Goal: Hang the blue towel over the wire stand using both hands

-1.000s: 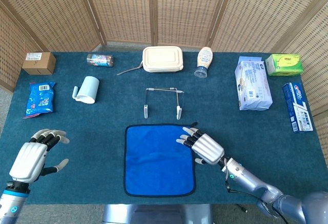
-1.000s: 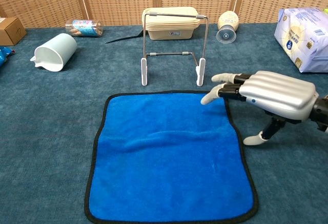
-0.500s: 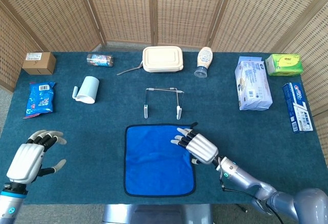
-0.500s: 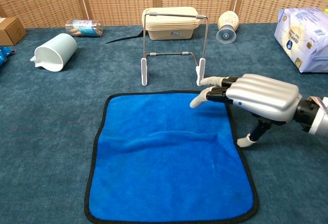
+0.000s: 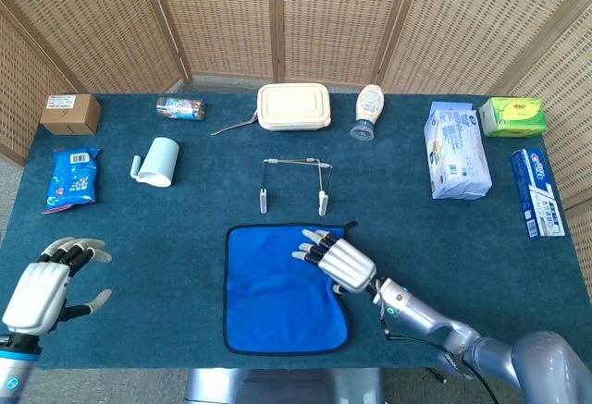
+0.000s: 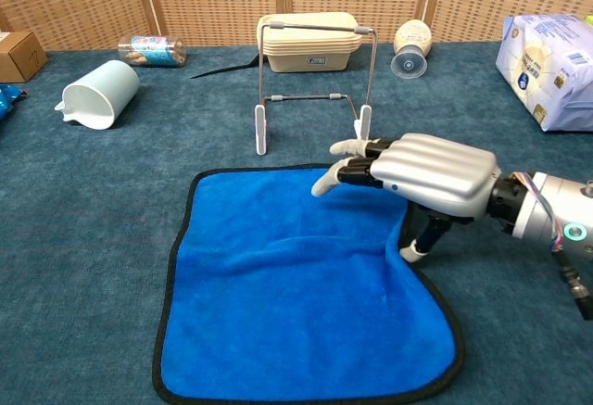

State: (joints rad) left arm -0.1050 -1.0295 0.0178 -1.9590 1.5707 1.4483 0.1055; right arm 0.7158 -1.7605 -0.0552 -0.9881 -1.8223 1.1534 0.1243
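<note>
The table [image 5: 111,228], covered in dark teal carpet-like cloth, filled both views, and woven cane screens [image 5: 277,16] closed off the room behind it. The blue towel [image 5: 273,293] lay flat on the near middle of the table, just in front of the wire stand [image 5: 293,182], which stood upright and bare. The hanging itself was not begun; judged from this, only the first grasp was under way and the lift and drape were all left to do.

The right hand [image 5: 333,258] rested palm-down over the towel's far right part, fingers [image 6: 347,171] stretched forward and a little apart. Its thumb pressed down at the towel's right edge, where the cloth bent inward and wrinkled. Whether any cloth was pinched I could not tell; it looked to be pressing, not holding. The left hand [image 5: 42,288] hovered well apart at the near left of the table, fingers spread, holding nothing.

Around the far edge lay a white pack of tissues [image 5: 456,150], a cream lunch box [image 5: 294,106], a pale blue jug [image 5: 159,161] on its side, a blue toothpaste box [image 5: 536,191], a green box [image 5: 513,116], a brown carton [image 5: 70,113], a blue snack bag [image 5: 72,177], a squeeze bottle [image 5: 368,111] and a small can [image 5: 180,108].
</note>
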